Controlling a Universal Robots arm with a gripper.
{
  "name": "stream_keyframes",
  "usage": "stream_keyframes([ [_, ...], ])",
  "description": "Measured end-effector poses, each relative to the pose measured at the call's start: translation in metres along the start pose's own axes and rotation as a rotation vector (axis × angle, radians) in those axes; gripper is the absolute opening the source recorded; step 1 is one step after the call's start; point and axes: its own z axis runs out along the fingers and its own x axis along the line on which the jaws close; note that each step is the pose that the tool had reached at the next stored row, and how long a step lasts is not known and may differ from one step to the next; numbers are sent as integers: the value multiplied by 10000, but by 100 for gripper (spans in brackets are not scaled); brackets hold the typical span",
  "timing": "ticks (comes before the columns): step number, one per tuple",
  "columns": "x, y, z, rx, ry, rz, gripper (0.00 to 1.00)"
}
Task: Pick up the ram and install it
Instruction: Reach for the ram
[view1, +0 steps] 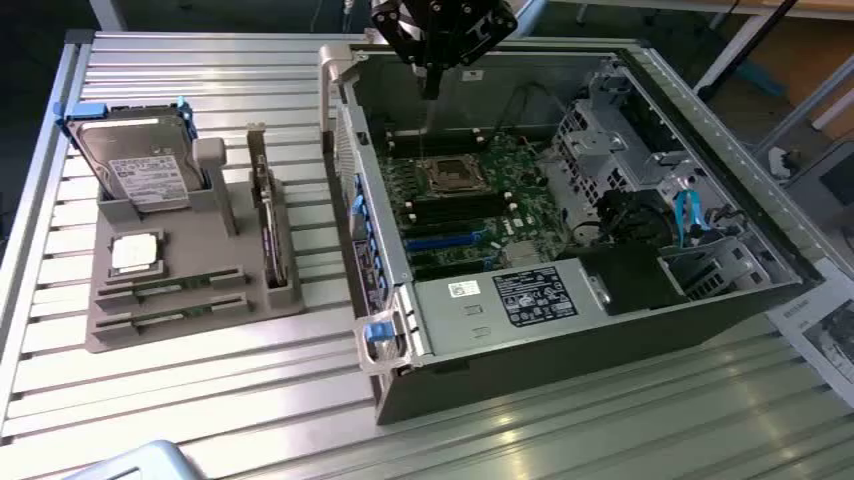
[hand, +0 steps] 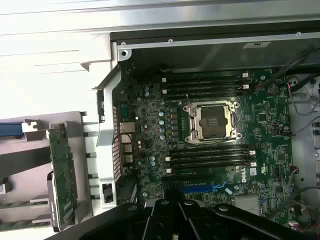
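Observation:
Two ram sticks (view1: 171, 289), thin green strips, lie in slots at the front of a grey holder (view1: 200, 250) on the exterior view's left. In the wrist view they show as green strips (hand: 20, 203) at the frame's edge. My gripper (view1: 431, 80) hangs above the far wall of the open computer case (view1: 561, 330), well away from the sticks. In the wrist view the gripper (hand: 175, 217) is a dark shape over the motherboard (hand: 150, 130), whose black memory slots (hand: 205, 85) flank the bare processor socket (hand: 212, 122). Nothing shows in its grasp.
The holder also carries a silver hard drive (view1: 134, 170), a small square processor (view1: 134, 253) and an upright green card (view1: 270, 235) (hand: 62, 175). Cables and a drive cage (view1: 627, 140) crowd the case's far side. The slatted metal table (view1: 200, 400) lies around everything.

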Motion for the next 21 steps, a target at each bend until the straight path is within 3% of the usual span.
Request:
stream_keyframes([
  [9,13,-1,0,-1,0,1,10],
  [21,138,-10,-4,0,1,1,10],
])
